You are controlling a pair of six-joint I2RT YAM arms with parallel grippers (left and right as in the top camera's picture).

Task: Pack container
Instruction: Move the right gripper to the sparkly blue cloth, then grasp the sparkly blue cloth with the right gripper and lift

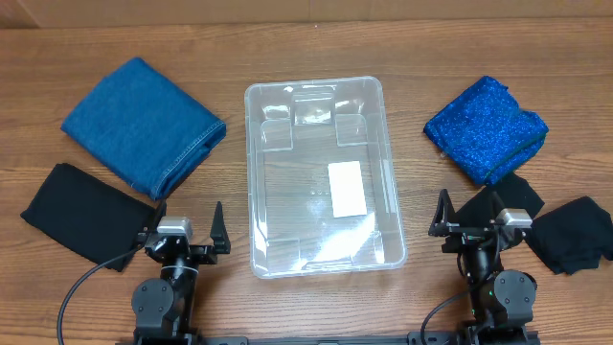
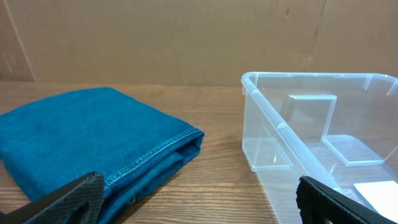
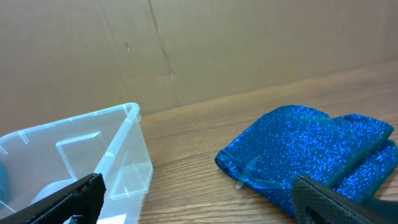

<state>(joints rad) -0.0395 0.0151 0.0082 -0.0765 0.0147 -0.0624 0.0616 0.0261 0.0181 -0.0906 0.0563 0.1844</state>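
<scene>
The clear container [image 1: 287,201] held just its white label [image 1: 346,188]. The left gripper [image 1: 189,215] and right gripper [image 1: 471,213] jaws stood apart. Overhead alone showed black cloths [image 1: 81,216].

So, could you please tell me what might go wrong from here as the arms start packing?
The folded blue cloth may unfold if the left gripper pinches only its top layer.
The sparkly blue cloth lies against a black cloth, so the right gripper might drag both.
The empty container could slide when cloth is pushed in.
</scene>
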